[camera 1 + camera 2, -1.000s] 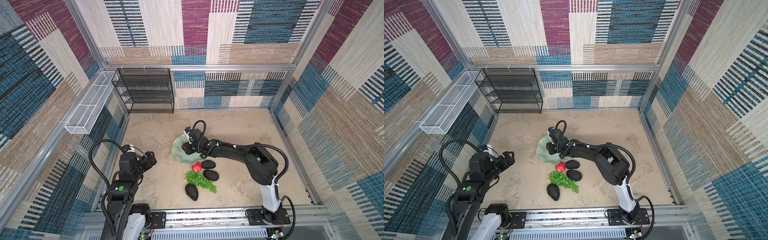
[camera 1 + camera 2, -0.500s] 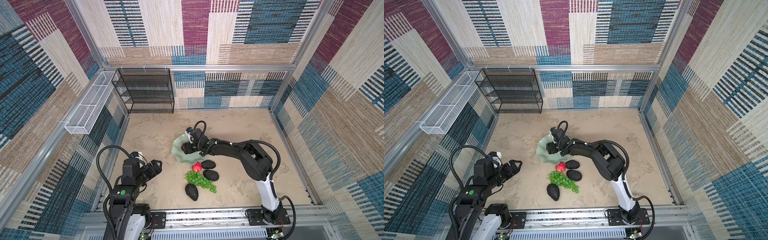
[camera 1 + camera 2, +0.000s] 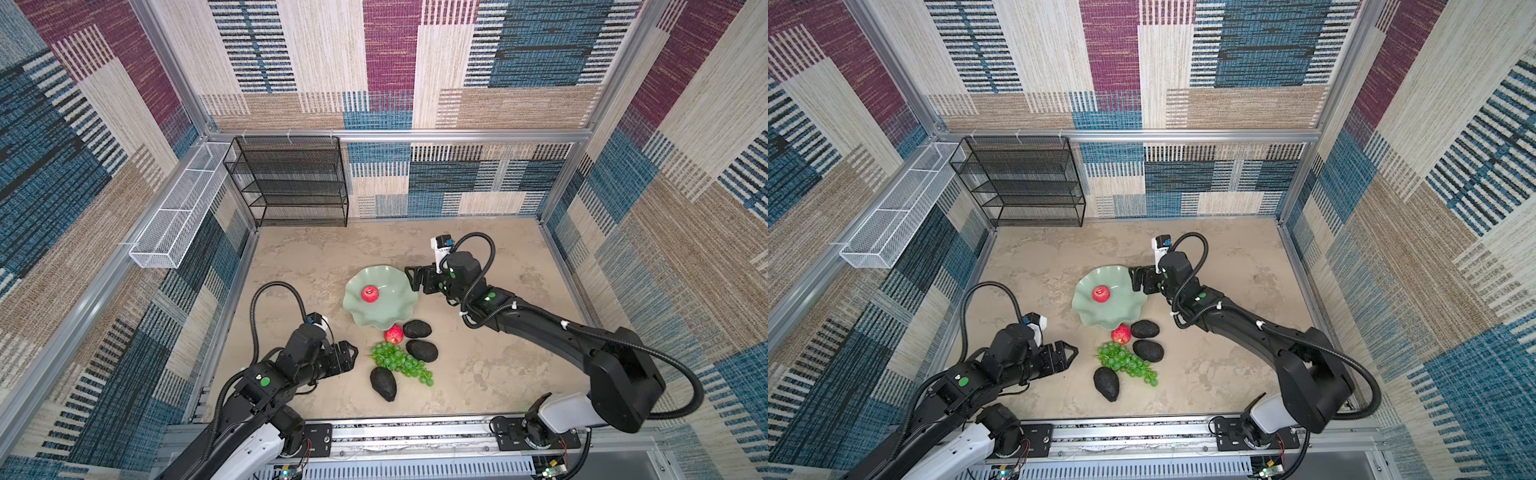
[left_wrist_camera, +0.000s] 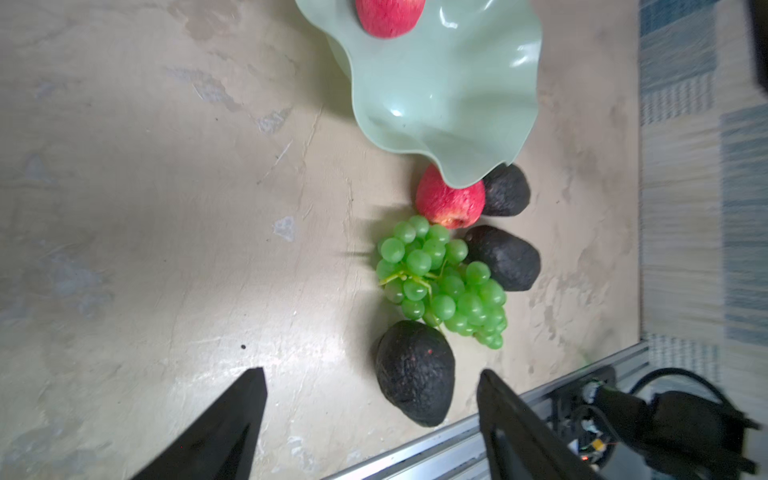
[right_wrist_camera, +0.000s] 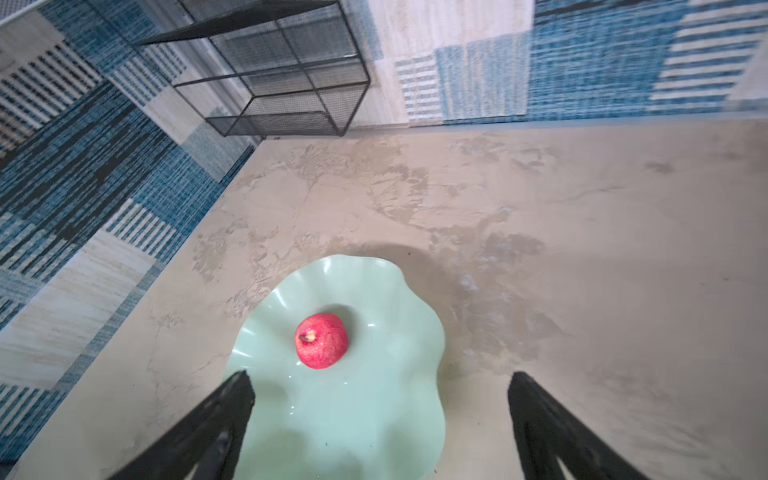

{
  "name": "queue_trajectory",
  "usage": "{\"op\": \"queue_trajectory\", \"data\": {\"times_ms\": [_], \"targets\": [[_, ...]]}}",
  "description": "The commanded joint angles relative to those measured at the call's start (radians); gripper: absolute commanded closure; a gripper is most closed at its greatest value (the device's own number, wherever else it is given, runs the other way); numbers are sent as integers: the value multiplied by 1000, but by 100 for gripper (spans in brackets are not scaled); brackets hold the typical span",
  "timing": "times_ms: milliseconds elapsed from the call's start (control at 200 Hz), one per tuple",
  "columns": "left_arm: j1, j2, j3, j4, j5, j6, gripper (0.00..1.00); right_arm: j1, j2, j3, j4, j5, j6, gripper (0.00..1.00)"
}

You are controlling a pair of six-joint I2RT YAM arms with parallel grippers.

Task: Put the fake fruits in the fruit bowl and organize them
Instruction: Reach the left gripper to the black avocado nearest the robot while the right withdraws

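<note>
Right wrist view: right gripper point(image 5: 379, 374) jaws spread wide, nothing between them. The tips hang over the fruit bowl point(image 5: 374, 419). The bowl apple point(image 5: 322, 340) lies on the bowl floor ahead of the tips, apart from both fingers, stem dimple up. In both top views this gripper sits at the bowl's right rim, pointing left. The apple is left of the tips, near the bowl's middle.

Left wrist view: left gripper point(image 4: 372, 370) jaws apart, empty, low over the bare table point(image 4: 166, 208). The near avocado point(image 4: 415, 374) lies just ahead of the tips. In a top view there is a clear gap between gripper and avocado, so no contact.

Past that avocado are the grapes point(image 4: 444, 282), lying on the table just beside it and possibly touching. The middle avocado point(image 4: 505, 257) sits against the grapes' far side. The second apple point(image 4: 451, 203) is at the grapes' upper end, partly tucked under the bowl's wavy rim. The far avocado point(image 4: 505, 191) is next to that apple, also partly under the rim. These five fruits are all on the table, outside the bowl.

Further out, a black mesh shelf point(image 3: 291, 183) stands against the back wall. A white wire basket point(image 3: 174, 228) hangs on the left wall.
</note>
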Motion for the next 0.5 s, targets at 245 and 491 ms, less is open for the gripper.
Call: {"op": "queue_trajectory", "data": {"times_ms": [245,491], "targets": [[-334,285,19,184,-183,-200,15,-30,-175,-168,47,65,36,0],[-376,436,32,276,-160,-199,16,-46,-229,-214,41,78,38,0]]}}
